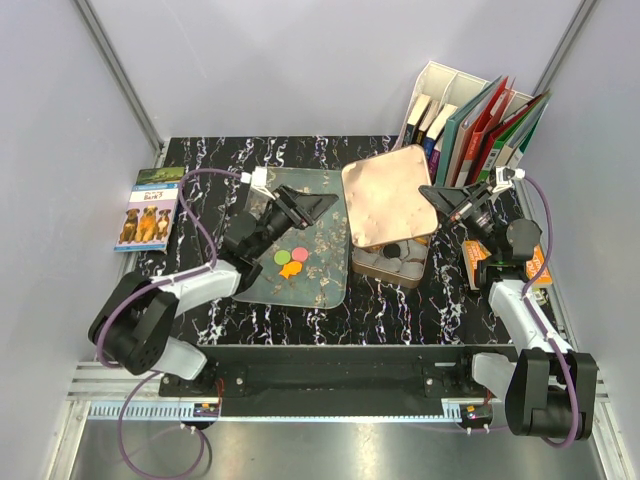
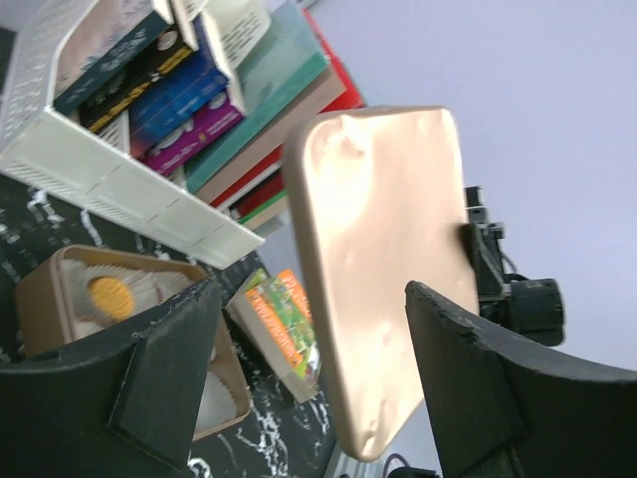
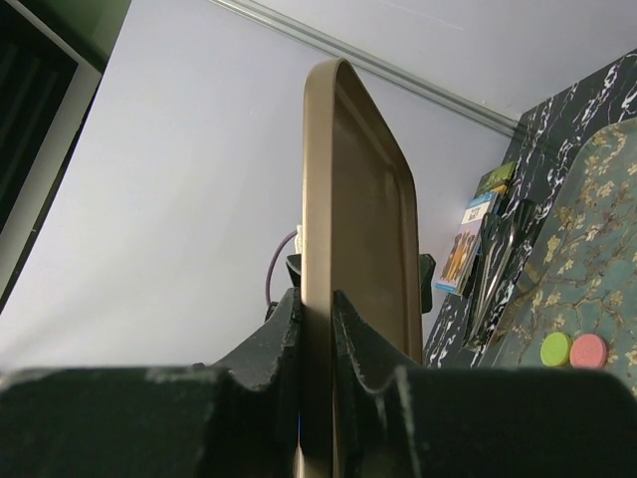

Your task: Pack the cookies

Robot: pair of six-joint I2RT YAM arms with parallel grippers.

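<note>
Both arms are bolted at the near edge of the worktop (image 1: 400,312). The left pincer (image 1: 312,208) hangs over the flowery tray (image 1: 312,288) with its fingers wide apart and nothing in them. Three cookies (image 1: 291,260), green, pink and orange, lie touching in the middle of the tray, with bare tray all round. The right pincer (image 1: 443,199) is clamped on one edge of the gold lid (image 1: 388,195), held up over the tin (image 1: 388,276). A gap lies between the left pincer and the lid. Books (image 1: 480,125) stand close behind in the far right corner.
</note>
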